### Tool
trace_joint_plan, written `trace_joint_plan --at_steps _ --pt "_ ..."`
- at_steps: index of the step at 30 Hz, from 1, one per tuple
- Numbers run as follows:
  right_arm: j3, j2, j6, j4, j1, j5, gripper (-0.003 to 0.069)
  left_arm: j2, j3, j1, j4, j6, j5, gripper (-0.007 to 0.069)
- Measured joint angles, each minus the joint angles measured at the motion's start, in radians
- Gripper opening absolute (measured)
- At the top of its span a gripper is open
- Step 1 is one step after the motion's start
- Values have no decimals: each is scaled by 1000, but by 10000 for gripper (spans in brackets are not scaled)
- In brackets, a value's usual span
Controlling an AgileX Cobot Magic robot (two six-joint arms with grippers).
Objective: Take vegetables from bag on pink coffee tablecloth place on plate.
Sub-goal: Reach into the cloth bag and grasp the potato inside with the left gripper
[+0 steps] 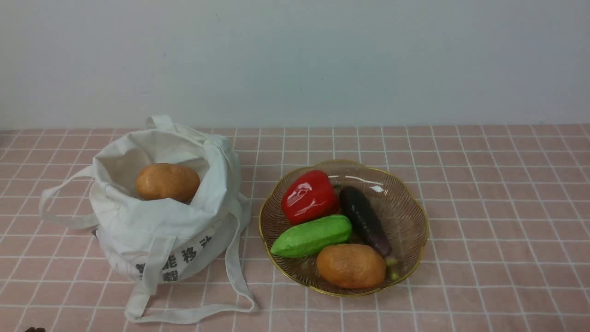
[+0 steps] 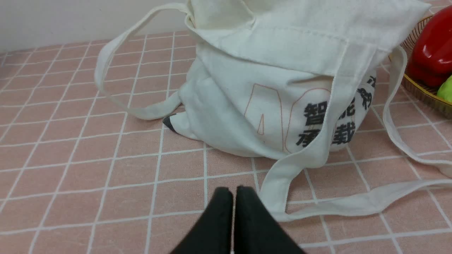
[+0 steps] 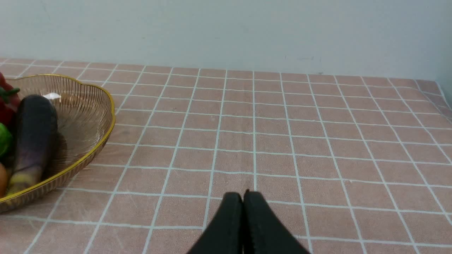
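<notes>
Bag [image 2: 247, 106] sits just ahead of the closed left jaws.

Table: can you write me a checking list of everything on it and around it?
Surface: pink cloth, white grid, flat.
Job's things: white bag slouched open, one potato inside; plate beside it holds red pepper, eggplant, green gourd, second potato.
Clutter: nothing seen.
Tools: left tool shut, empty, near the bag; right tool shut, empty, over bare cloth.
Cables: nothing seen.
Surroundings: plain pale wall behind.
</notes>
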Motion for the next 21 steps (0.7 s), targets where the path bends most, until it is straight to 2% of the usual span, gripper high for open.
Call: trace_joint_plan --at_steps 21 --pt "0 0 0 0 0 0 -12 0 0 0 17 11 0 -5"
